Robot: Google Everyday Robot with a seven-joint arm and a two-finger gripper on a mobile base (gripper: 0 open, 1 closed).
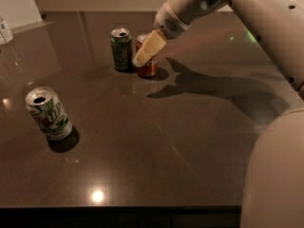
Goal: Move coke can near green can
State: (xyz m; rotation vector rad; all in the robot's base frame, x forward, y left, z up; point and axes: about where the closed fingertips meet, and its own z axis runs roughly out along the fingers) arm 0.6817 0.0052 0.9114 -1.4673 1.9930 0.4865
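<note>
- Pale container: stands at the bench's far left corner and is cut off by the frame edge. What it is cannot be told.
- White can: stands upright on the left front part of the bench, well apart from the other cans. It has a green and red logo and a silver top with a dark opening. Its shadow falls on the side nearer the middle of the bench.
- Glare spot: a small bright reflection on the dark, glossy surface near the front edge.
- Green can: stands upright toward the back of the bench, left of centre. It is dark green with pale markings and a silver top.
- Coke can: stands upright on the bench, just beside the green can on its right. It is red, and its upper part is hidden behind the hand. Whether the two cans touch cannot be told.
- Hand: pale, slanting down and to the left across the coke can's upper front. It is open and has released the can.
- Arm: white, reaching in from the upper right.
- Arm's shadow: lies on the bench to the right of the coke can.
- Robot body: a pale curved shell filling the lower right corner.
</note>
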